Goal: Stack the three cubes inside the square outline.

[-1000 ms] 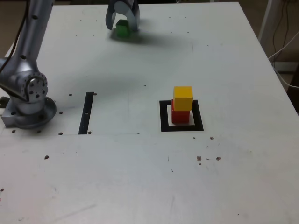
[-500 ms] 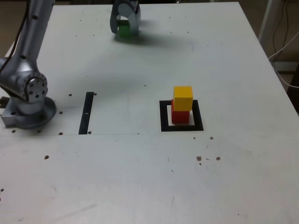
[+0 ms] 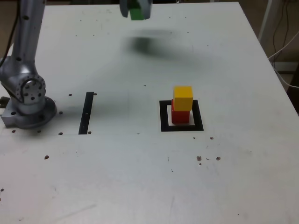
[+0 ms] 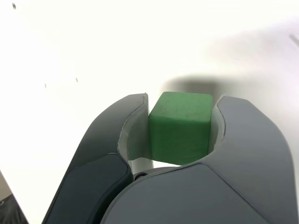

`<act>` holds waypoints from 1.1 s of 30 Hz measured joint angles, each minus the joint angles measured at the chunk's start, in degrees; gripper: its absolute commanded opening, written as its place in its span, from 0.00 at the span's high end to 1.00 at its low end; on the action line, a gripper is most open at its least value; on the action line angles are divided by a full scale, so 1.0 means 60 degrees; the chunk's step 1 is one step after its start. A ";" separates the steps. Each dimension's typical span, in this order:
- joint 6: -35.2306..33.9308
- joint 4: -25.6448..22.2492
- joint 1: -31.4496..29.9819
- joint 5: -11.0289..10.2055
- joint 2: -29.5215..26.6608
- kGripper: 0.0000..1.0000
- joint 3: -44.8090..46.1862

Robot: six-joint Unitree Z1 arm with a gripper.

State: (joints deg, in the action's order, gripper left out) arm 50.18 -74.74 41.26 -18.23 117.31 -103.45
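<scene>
At the top centre of the exterior view, green cube (image 3: 137, 12) now lifted off the tabletop (image 3: 140, 177), clenched in the end effector (image 3: 135, 9), ready for carrying to the yellow cube (image 3: 182, 98) atop the red cube (image 3: 180, 115) inside the square outline (image 3: 164, 116).

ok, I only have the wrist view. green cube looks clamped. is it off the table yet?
Observer: Yes. The exterior view shows the green cube lifted in the gripper, its shadow on the table below.
Operator: What's in the outline?
Observer: The yellow cube sits on the red cube inside the square outline.
Operator: Which way from me?
Observer: Toward the exterior view's right and nearer that camera.
</scene>
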 measured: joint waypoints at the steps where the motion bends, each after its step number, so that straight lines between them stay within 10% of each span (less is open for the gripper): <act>1: -0.0242 -0.0313 -0.0336 0.0000 -0.0134 0.76 -0.0052; 17: -0.4471 -0.2307 -0.5230 0.1151 -0.0940 0.75 -0.0137; 33: -0.7352 -0.2738 -0.7127 0.2544 -0.0576 0.75 -0.0683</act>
State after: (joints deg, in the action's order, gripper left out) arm 6.07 -91.16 -1.50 -2.96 113.86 -107.54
